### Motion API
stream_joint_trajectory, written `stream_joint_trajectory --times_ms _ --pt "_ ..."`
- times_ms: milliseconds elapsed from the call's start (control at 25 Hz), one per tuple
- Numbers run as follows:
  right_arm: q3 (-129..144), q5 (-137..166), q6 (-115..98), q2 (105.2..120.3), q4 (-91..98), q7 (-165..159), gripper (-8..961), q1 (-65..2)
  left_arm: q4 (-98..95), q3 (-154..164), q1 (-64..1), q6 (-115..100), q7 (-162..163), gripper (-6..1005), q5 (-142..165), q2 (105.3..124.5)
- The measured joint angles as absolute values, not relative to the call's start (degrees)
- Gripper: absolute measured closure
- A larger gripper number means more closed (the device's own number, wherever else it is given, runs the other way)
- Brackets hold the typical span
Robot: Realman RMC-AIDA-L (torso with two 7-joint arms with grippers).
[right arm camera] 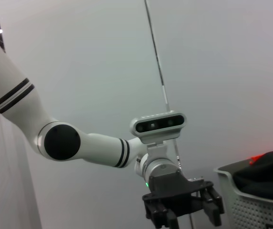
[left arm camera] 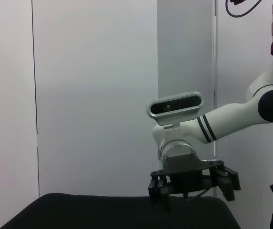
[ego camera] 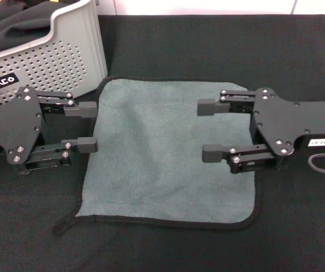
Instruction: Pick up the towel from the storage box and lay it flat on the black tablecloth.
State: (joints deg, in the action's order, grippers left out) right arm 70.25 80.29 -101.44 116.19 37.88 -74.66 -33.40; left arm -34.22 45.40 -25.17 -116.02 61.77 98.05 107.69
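Lying grey-green side up, the towel is spread nearly flat on the black tablecloth, out of the storage box, which stands at the far left with its near corner just beside the towel's far left corner. The left gripper hangs at the towel's left edge with its jaws released and holding nothing, tips pointing inward over the hem; the right gripper hangs over the towel's right half, jaws likewise spread and empty. So the cloth lies between and beneath both, with neither arm clearly nearer, and little seems left beyond lifting clear. A faint crease runs down the middle. Only the head view shows the towel; the left wrist view shows the right gripper from across the worktop, and the right wrist view shows the left gripper with dark cloth heaped in the box.
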Motion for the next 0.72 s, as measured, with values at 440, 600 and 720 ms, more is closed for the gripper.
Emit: stream_joint_trajectory --times_ms 440,600,720 --pt "75.32 76.95 -99.27 116.19 37.76 -73.16 206 -32.9 -34.54 45.26 -24.8 -116.14 61.83 499 97.88 107.89" --pt "75.84 76.68 -99.25 116.19 37.34 -73.07 206 -32.87 -34.57 45.26 -24.71 -116.17 61.81 499 97.85 108.27" --pt "76.23 76.45 -99.56 116.19 37.15 -73.04 206 -32.87 -34.59 45.26 -24.7 -116.2 62.06 499 97.84 108.43"
